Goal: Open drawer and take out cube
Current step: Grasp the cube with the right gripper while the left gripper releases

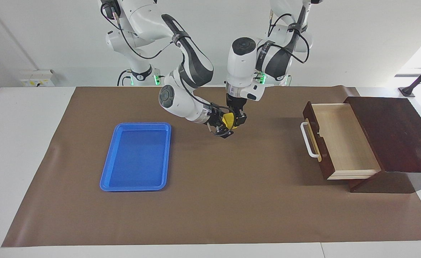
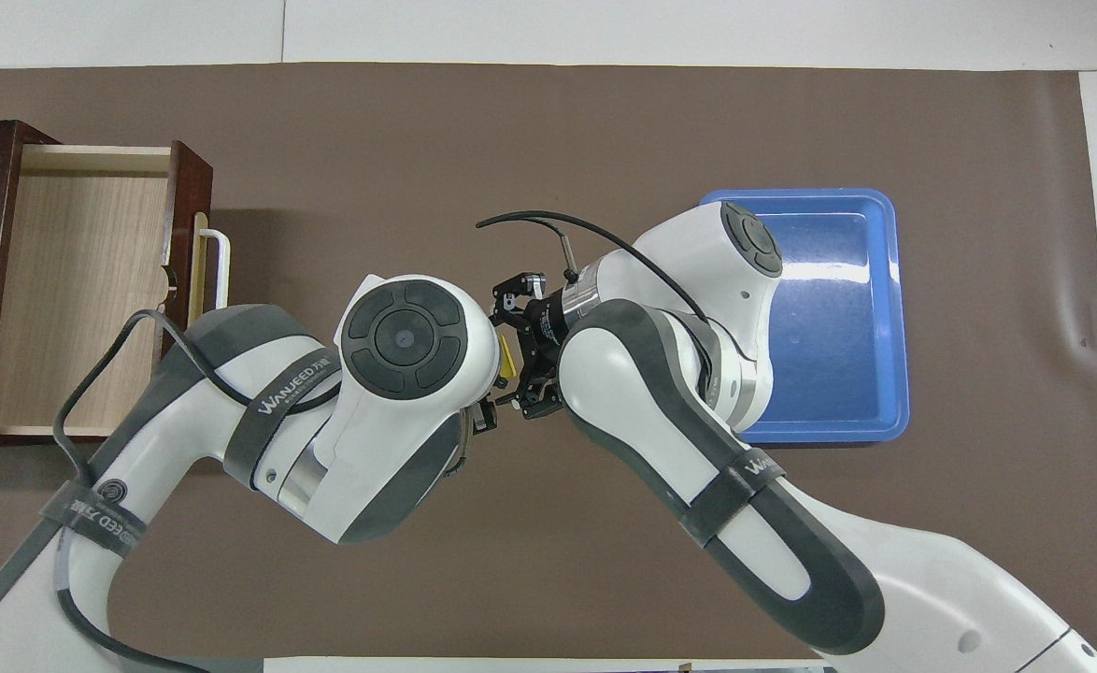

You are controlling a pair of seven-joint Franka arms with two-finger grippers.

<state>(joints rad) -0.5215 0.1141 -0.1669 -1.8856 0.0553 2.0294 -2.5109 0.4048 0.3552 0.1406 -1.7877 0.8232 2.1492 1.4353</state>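
Note:
The drawer (image 1: 343, 139) stands pulled out of its dark box (image 1: 393, 132) at the left arm's end of the table, its pale inside bare; it also shows in the overhead view (image 2: 81, 280). The yellow cube (image 1: 228, 120) is up in the air over the middle of the mat, between the two grippers. My left gripper (image 1: 237, 120) points straight down and is shut on the cube. My right gripper (image 1: 226, 124) comes in sideways with its fingers spread around the cube. In the overhead view only a sliver of the cube (image 2: 506, 358) shows, and the left wrist hides the left gripper.
A blue tray (image 1: 137, 157) lies on the brown mat toward the right arm's end of the table and holds nothing. The drawer's white handle (image 1: 308, 140) sticks out toward the middle of the table.

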